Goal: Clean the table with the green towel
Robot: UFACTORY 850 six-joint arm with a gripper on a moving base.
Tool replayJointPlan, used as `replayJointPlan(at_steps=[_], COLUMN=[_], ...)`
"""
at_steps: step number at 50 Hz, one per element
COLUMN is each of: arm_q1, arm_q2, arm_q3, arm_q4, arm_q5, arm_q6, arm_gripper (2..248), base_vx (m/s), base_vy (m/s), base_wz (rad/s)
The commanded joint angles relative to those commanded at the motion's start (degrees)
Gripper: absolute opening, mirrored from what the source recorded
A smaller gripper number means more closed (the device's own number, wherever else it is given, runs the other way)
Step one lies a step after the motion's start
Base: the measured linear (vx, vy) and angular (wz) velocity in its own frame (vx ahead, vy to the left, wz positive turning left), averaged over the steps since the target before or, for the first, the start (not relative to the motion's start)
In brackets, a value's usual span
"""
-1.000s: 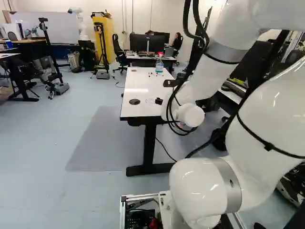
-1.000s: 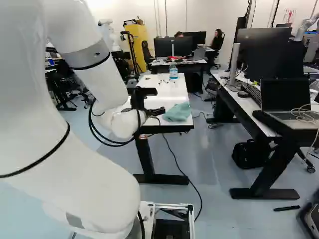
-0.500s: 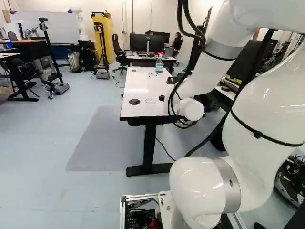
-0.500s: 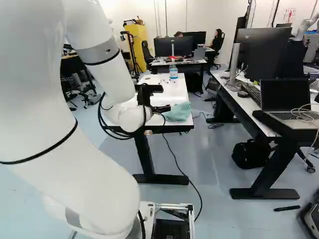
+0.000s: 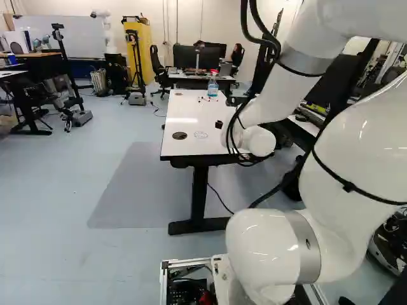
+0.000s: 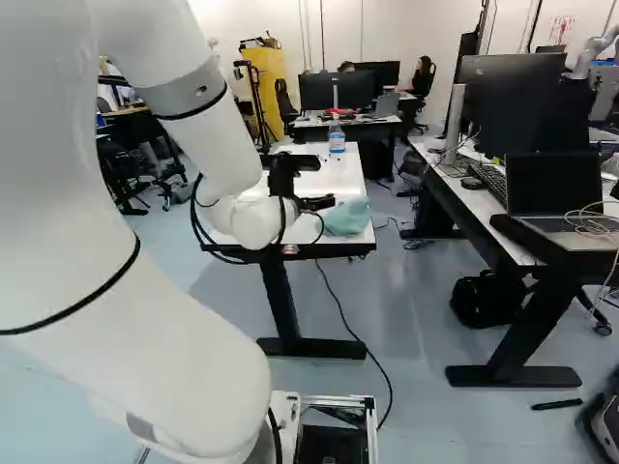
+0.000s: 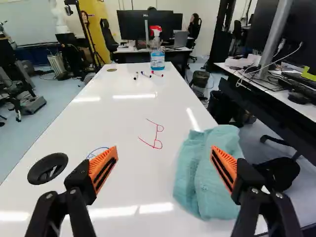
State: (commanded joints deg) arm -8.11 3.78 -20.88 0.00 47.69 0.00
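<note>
We're hovering our gripper (image 6: 325, 203) over the white table (image 7: 126, 180), fingers standing wide apart, green towel (image 7: 207, 173) lying at two o'clock, spray bottle (image 7: 157, 59) standing at twelve!

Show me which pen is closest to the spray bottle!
The end pen, just in front of the bottle; the other two pens lie farther off, to one side.

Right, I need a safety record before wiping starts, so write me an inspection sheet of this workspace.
Surface: white table, with red scribble and a partly hidden blue mark
Job's things: green towel, crumpled at the table's edge
Clutter: three markers and a spray bottle at the far end
Gripper: jaws open, nothing gripped
Cables: black loops beside the arm; floor cable near the table
Surroundings: side desk with open laptop; black bag below
</note>
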Motion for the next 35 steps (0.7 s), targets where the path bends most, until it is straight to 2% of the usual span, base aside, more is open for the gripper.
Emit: replayJointPlan(at_steps=[6,35], arm_q1=[-0.7,-4.5], arm_q2=[-0.1,-6.5], arm_q3=[-1.0,-7.4], arm_q4=[0.0,0.0], arm_q5=[-1.0,-8.6], arm_q6=[0.0,0.0], arm_gripper=[247,247], base_vx=[0.000,0.000], base_vy=[0.000,0.000], base_wz=[0.000,0.000])
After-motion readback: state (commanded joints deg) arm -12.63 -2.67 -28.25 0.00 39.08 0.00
